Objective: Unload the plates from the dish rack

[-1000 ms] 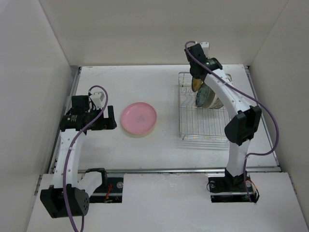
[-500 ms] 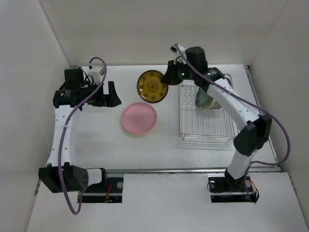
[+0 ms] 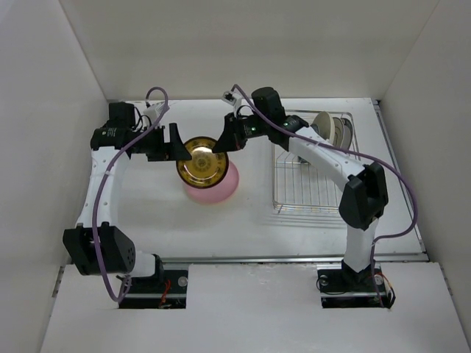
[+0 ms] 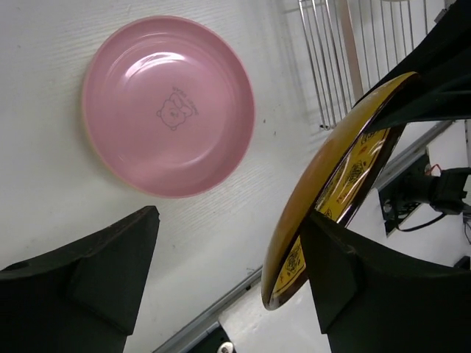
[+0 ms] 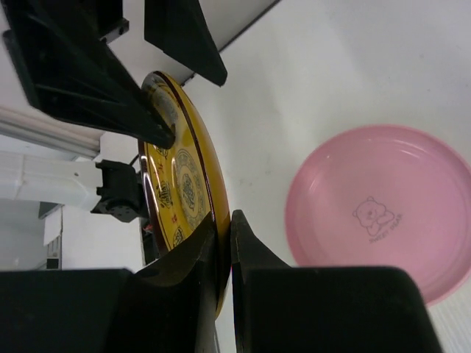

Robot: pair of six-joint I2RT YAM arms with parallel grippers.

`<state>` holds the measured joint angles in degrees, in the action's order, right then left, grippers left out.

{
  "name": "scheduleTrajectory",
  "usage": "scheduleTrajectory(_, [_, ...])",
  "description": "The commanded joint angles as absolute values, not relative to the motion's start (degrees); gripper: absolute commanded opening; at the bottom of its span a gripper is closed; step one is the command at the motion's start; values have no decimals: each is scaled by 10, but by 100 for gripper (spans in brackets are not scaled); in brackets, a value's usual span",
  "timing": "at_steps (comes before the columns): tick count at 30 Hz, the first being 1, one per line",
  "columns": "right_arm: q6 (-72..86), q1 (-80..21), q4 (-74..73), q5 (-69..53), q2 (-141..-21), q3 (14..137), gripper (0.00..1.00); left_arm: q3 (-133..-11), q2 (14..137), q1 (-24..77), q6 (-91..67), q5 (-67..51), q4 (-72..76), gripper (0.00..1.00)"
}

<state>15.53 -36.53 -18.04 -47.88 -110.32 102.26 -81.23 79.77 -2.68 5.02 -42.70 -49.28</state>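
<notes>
My right gripper (image 3: pixel 224 140) (image 5: pixel 224 220) is shut on the rim of the yellow plate (image 3: pixel 202 160) (image 5: pixel 180 176), which has a dark patterned face, and holds it tilted above the pink plate (image 3: pixel 215 193) (image 5: pixel 383 213) on the table. My left gripper (image 3: pixel 175 143) (image 4: pixel 232 220) is open at the plate's opposite rim. The yellow plate (image 4: pixel 331 176) sits between its fingers, close against one finger (image 4: pixel 353 279). The pink plate (image 4: pixel 168 105) lies flat below. The wire dish rack (image 3: pixel 309 176) stands to the right, with at least three plates (image 3: pixel 329 129) upright at its far end.
The rack's wires (image 4: pixel 331 44) show at the top of the left wrist view. White walls enclose the table on three sides. The table's metal front edge (image 4: pixel 221 301) runs below the left gripper.
My right arm lifted the yellow plate out of the rack and carried it left, over the pink plate. My left arm rose and swung right to the plate's rim.
</notes>
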Motion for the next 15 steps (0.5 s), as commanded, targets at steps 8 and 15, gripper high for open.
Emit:
scheduleTrajectory(8, [188,-381,-98,-517,-1116,1038,0,-823,803,-21,77,-521,-544,10])
scheduleTrajectory(15, [188,-381,-115,-430,-1116,1059,45,-833,809,-21,36,-462,-513,0])
